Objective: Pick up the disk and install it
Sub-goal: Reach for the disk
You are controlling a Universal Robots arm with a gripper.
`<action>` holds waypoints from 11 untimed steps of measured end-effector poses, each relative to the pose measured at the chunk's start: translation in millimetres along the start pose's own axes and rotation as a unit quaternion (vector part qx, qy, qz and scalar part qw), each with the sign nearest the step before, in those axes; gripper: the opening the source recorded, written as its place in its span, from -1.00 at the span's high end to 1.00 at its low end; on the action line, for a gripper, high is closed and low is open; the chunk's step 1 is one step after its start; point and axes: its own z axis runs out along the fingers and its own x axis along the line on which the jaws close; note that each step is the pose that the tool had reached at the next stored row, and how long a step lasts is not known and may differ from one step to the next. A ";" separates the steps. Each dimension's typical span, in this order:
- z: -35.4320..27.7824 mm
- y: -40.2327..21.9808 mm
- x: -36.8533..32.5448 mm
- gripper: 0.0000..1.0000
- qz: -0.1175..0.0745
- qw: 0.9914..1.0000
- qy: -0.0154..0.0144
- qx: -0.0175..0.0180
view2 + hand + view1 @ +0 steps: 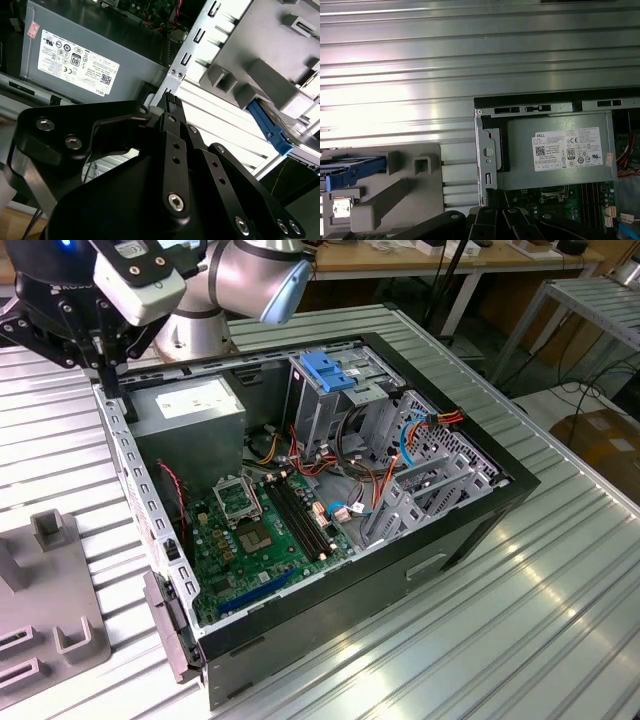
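The disk (pixel 354 170) lies in a grey holder (pixel 395 200) on the table, beside the open computer case (pixel 470 530); its blue carrier frame is the part that shows. In the second wrist view the disk's blue edge (pixel 270 131) pokes out from under the same grey holder (pixel 260 75). My gripper (pixel 170 101) hangs above the case's rear corner near the power supply (pixel 80 60), with its black fingers closed together and nothing between them. In the exterior view the gripper (pixel 105 375) sits at the case's back corner on the exterior view's left.
Inside the case are a green motherboard (pixel 255 530), the grey power supply (pixel 190 405), loose cables and a metal drive cage (pixel 340 390) topped by a blue latch piece (pixel 327 371). The grey holder (pixel 45 590) stands on the ribbed metal table (pixel 520 630).
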 end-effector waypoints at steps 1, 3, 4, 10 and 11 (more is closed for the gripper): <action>0.0 -0.1 1.9 0.80 0.000 1.000 0.000 0.000; -0.1 -0.3 6.0 0.80 0.000 1.000 0.000 0.000; -0.2 -0.4 7.8 0.80 0.000 1.000 0.000 0.000; -0.4 -1.0 20.0 0.80 0.000 1.000 0.000 0.000; -0.5 -1.1 22.2 0.80 0.000 1.000 0.000 0.000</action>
